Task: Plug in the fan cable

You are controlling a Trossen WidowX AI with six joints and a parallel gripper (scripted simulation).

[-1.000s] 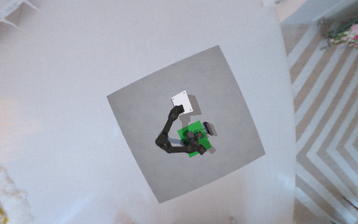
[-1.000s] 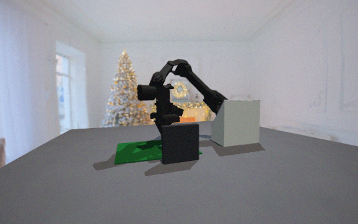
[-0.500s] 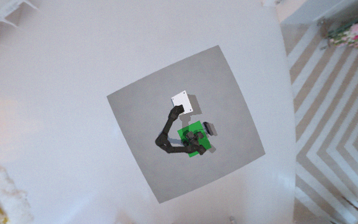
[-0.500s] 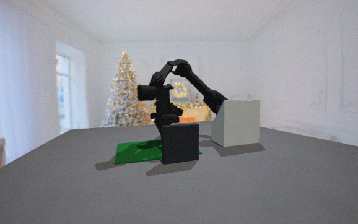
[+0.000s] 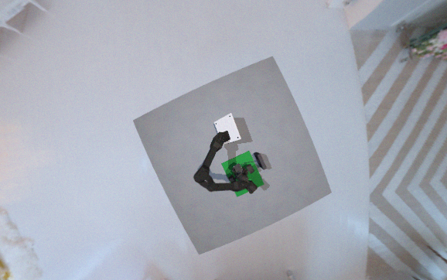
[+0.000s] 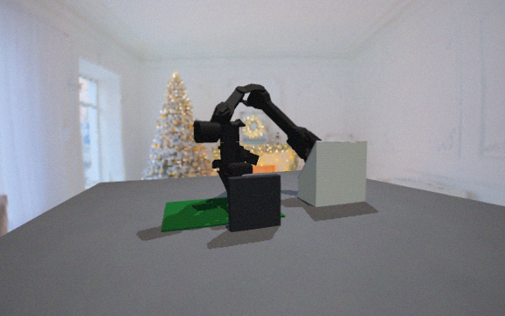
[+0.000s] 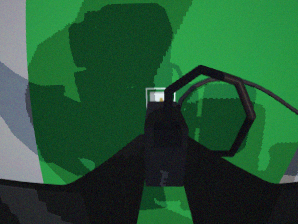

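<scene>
The green board (image 5: 247,155) (image 6: 175,216) (image 7: 225,30) lies flat. My gripper (image 7: 162,140) is shut on the black plug (image 7: 165,120) of the fan's cable, over the board. The white four-pin header (image 7: 155,94) shows just beyond the plug's far end in the wrist view, with a gold pin visible; the plug hides the rest. How high the plug stands over the header cannot be told. The black cable (image 7: 245,100) loops out to the right of the plug. The dark fan (image 5: 257,160) (image 6: 254,202) stands upright beside the board and hides the fingertips in the exterior view.
The white box (image 5: 228,124) (image 6: 341,175) stands at the arm's base, to the right of the board in the exterior view. The grey table top (image 5: 271,89) (image 6: 262,279) bears everything. The arm and its shadow cover much of the board.
</scene>
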